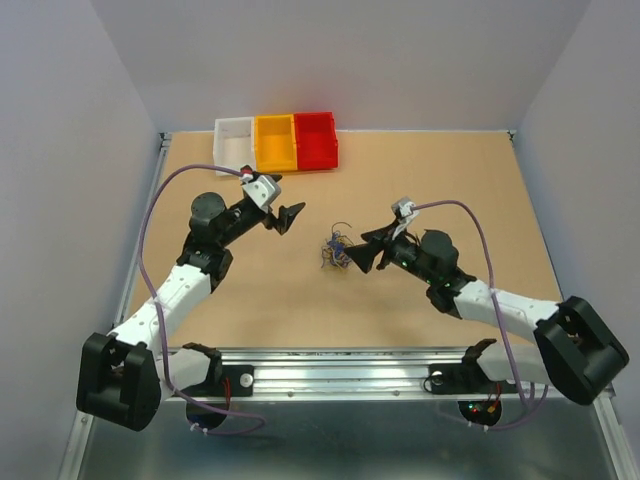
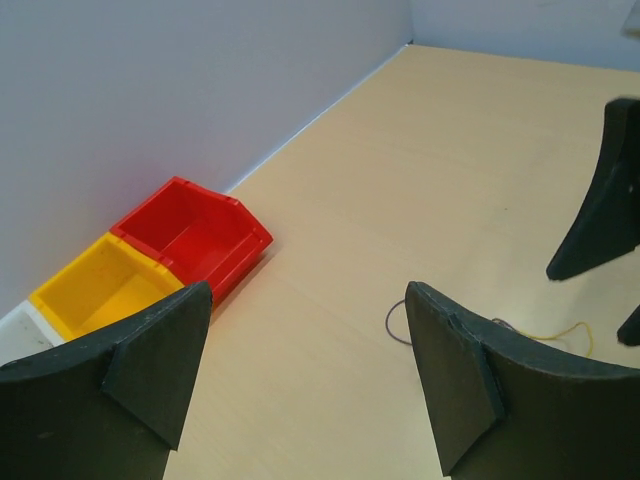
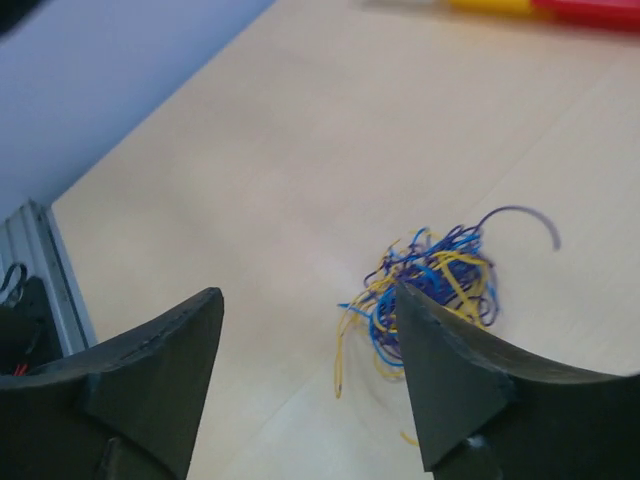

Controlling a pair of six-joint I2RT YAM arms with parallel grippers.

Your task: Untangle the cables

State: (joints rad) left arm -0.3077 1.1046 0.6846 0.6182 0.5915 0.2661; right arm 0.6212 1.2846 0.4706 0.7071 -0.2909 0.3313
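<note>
Yellow, blue and purple wire all balled up in one small knot: that's the cables (image 3: 435, 280), sitting on the bench (image 1: 450, 180) roughly in the middle, a bit nearer our right arm. From the right wrist camera we see a few yellow loops spilling out of the knot towards the camera, and one purple end arcs up and away on the far side.

Our right gripper (image 1: 362, 250) is well above the bench, short of the knot, with its jaws spread wide and nothing between them. One finger partly covers the near edge of the tangle in the wrist view. We honestly can't tell if it's touching the wires or just in front of them.

Our left gripper (image 1: 284, 217) is well apart from the knot, over towards the back left, and its jaws are also wide apart with only bare bench between them. In its wrist view, a thin purple loop and a yellow strand peek out next to one finger.

Along the back edge, three little bins sit side by side and touching: a white bin (image 1: 233, 145), a yellow bin (image 1: 275, 143) and a red bin (image 1: 315, 140).
</note>
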